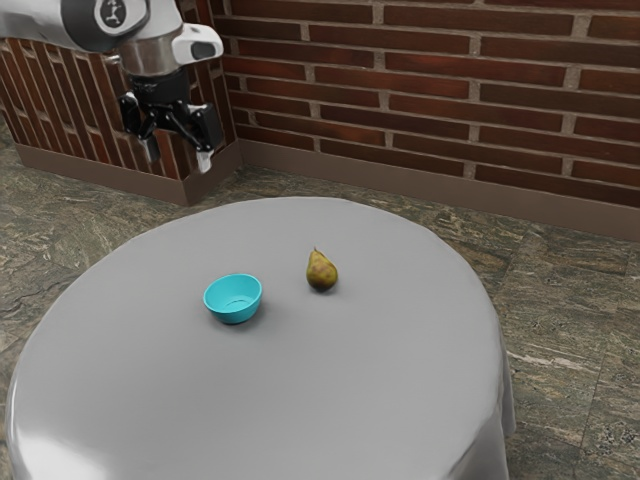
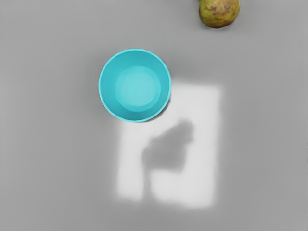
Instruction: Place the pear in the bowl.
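One black two-finger gripper (image 1: 178, 155) is hovering, its fingers standing apart. One mottled green-brown pear (image 1: 322, 273) is resting below it on the round, grey-covered table (image 1: 290, 400), near one round turquoise bowl (image 1: 233, 312).

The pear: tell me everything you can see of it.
The pear is yellowish green, mottled brown, with a rounded base narrowing to a stemmed neck. It looks whole. It stands roughly upright, its neck tipped slightly toward the exterior view's left, on the grey table. It is outside the turquoise bowl and apart from it; only the table touches it.
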`<state>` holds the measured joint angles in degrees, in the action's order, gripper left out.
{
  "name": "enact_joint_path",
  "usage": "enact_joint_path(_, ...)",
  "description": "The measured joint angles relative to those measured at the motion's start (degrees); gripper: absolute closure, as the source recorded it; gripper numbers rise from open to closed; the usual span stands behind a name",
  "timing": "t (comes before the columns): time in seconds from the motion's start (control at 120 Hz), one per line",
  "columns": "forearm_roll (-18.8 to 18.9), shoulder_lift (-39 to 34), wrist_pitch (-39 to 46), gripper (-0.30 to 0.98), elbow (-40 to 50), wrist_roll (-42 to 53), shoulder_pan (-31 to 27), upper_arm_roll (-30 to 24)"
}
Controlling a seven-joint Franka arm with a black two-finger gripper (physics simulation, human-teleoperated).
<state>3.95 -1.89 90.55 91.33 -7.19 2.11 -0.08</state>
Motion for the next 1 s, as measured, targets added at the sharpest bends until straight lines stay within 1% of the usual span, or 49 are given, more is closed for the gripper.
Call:
enact_joint_path(0.108,-0.13,0.08,1.52,0.0,0.43,0.48,0.57,0.0)
enact_joint_path(0.267,-0.52,1.9,4.54,0.0,4.37,0.77,1.05,0.03)
enact_joint_path(0.367,-0.75,5.42,7.72,0.0,4.84,0.02,0.76,-0.51)
enact_joint_path(0.7,-4.99,16.62,18.05,0.0,4.94,-3.33,1.84,-0.71)
enact_joint_path(1.0,-6.49,24.96,25.58,0.0,3.89,-5.3,1.97,-0.71)
